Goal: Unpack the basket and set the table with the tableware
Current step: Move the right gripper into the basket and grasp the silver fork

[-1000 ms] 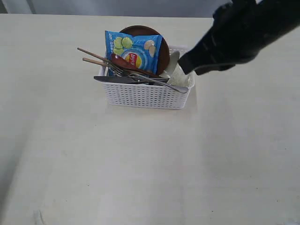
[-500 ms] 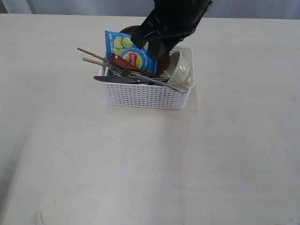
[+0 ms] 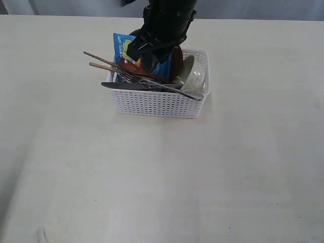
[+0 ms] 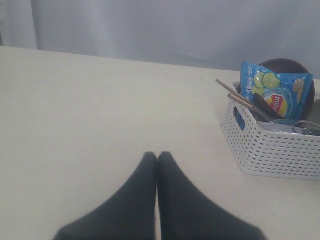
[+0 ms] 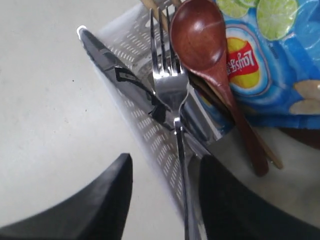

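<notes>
1. since a second ago my right gripper [image 3: 146,59] swung from the right end of the basket [image 3: 157,104] to over its middle, toward the far edge of the table [image 3: 152,177].
2. left gripper [image 4: 157,156] sits pinched together, well apart from the basket.
3. right jaws are apart, straddling the handle of the fork [image 5: 169,85] at the rim; i'd centre, lower, then close squarely.

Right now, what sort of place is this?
Likely a test room staged for dining, not a home: a cream table, a white basket of cutlery and a chip bag, a plain grey curtain behind.

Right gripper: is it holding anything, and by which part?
Nothing: the right gripper has its jaws open on either side of the fork handle.
</notes>
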`<state>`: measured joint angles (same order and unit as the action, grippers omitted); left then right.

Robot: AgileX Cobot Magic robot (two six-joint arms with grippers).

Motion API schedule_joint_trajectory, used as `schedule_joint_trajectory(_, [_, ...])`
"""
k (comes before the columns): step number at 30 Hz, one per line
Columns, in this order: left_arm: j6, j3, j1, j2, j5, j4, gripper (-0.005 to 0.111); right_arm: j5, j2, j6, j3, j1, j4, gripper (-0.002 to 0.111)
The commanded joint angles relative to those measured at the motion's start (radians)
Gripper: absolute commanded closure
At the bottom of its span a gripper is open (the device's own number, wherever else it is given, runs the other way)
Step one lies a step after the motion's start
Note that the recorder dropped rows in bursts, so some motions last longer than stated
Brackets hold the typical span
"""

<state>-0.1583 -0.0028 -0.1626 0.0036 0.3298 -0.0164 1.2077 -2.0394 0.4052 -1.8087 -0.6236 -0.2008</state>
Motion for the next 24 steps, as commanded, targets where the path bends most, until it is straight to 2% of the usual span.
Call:
schedule_joint_trajectory(1, [0.001,0.003,0.001,-0.004,-0.011,-0.003,0.107,0.013,-0.046,0.021,-0.063,-0.001,-0.007,0.067])
schedule_joint_trajectory(20, [0.001,0.003,0.001,-0.004,-0.011,-0.003,0.107,0.013,-0.16,0.069,-0.075,0.003,0.027,0.067])
schedule_joint_trajectory(21, [0.001,0.003,0.001,-0.004,-0.011,-0.003,0.107,0.013,-0.16,0.089,-0.075,0.003,0.027,0.069])
schedule_joint_trajectory(24, [0.001,0.003,0.001,-0.004,-0.011,-0.003,0.107,0.013,-0.16,0.096,-0.075,0.003,0.038,0.086])
